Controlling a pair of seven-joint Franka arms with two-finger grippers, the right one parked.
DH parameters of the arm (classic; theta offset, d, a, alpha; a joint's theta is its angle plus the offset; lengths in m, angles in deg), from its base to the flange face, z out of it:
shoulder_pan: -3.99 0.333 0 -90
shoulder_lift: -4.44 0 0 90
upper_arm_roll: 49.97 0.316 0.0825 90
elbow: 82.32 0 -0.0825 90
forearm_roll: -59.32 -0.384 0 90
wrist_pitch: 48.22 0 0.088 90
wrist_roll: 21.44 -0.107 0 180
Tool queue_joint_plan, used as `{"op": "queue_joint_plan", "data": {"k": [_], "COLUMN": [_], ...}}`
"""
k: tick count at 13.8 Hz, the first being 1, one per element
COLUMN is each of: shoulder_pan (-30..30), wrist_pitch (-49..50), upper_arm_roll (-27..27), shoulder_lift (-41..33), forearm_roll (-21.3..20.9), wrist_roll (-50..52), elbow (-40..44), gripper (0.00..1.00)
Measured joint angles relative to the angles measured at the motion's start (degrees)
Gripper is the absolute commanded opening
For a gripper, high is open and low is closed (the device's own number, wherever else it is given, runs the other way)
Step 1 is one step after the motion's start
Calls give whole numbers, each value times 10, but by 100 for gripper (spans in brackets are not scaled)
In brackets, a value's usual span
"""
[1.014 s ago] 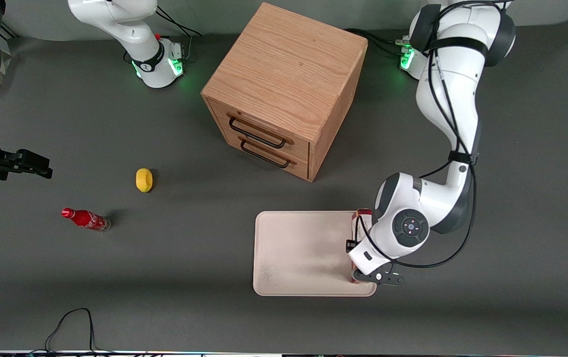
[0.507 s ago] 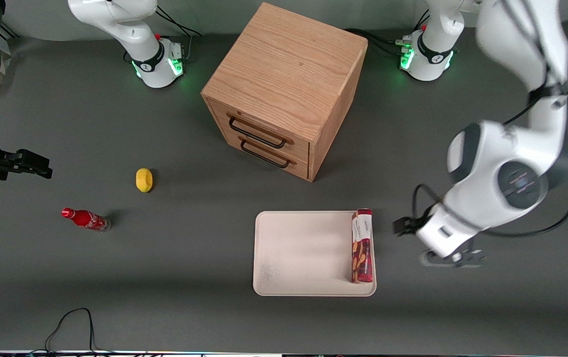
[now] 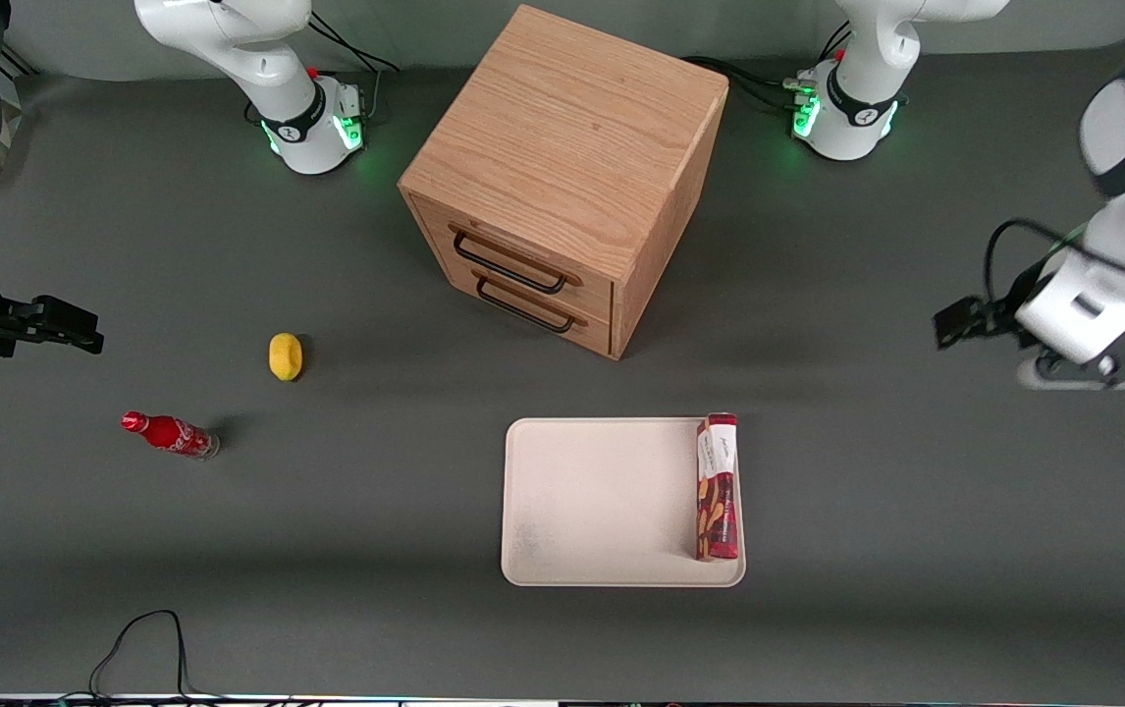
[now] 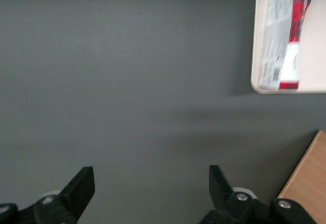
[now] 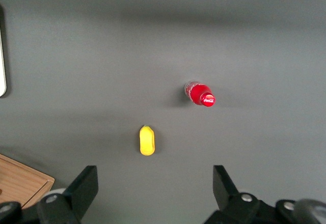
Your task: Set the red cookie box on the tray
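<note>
The red cookie box (image 3: 717,486) lies flat on the cream tray (image 3: 602,501), along the tray's edge toward the working arm's end, its white label end farther from the front camera. My left gripper (image 3: 1093,371) is open and empty, high above bare table, well away from the tray toward the working arm's end. In the left wrist view its gripper (image 4: 150,183) has spread fingers (image 4: 81,186) with only grey table between them. The box (image 4: 285,35) and the tray's rim (image 4: 257,40) also show there.
A wooden two-drawer cabinet (image 3: 567,167) stands farther from the camera than the tray. A yellow fruit (image 3: 285,355) and a small red soda bottle (image 3: 170,434) lie toward the parked arm's end. A black cable (image 3: 140,638) loops at the near edge.
My left gripper has let go of the cookie box, risen and swung away toward the working arm's end of the table. The box stays on the tray.
</note>
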Motion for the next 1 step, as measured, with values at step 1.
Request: {"op": "queue_joint_plan", "data": {"k": [1], "shoulder_pan": [4], "wrist_pitch": [8], "upper_arm_roll": [0], "shoulder_lift": [-18], "forearm_roll": [-7], "wrist_roll": [-5], "elbow": [-11], "gripper": [100]}}
